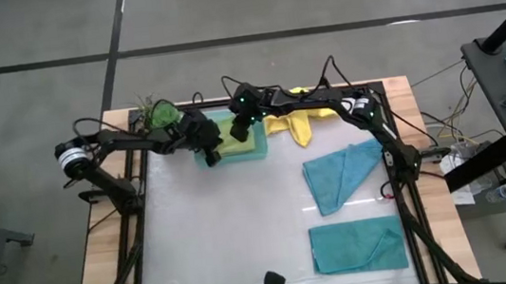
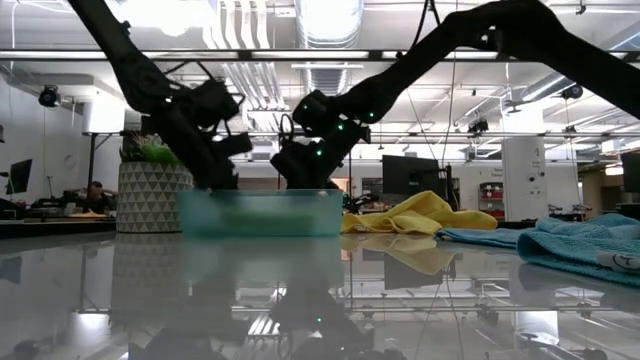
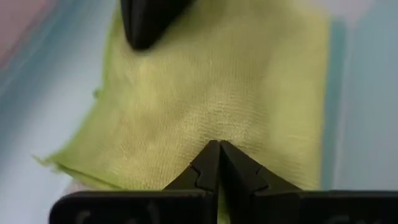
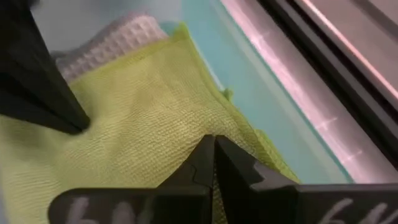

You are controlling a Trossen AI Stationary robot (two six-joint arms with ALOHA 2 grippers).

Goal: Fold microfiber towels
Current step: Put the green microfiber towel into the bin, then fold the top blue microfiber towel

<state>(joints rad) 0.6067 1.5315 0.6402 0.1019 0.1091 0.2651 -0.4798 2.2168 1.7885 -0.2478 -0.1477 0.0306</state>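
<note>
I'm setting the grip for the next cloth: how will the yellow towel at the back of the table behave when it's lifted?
Probably floppy: the yellow towel lies crumpled in soft folds, so it should drape from wherever it is pinched. Likely light, since its humps hold themselves up. Its nap looks grippy rather than slippery, though that is hard to judge from here.

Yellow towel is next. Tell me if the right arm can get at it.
Probably yes. The yellow towel lies open on the table beside the tray, right under the right arm, with nothing on it. The right gripper is shut over the tray.
</note>
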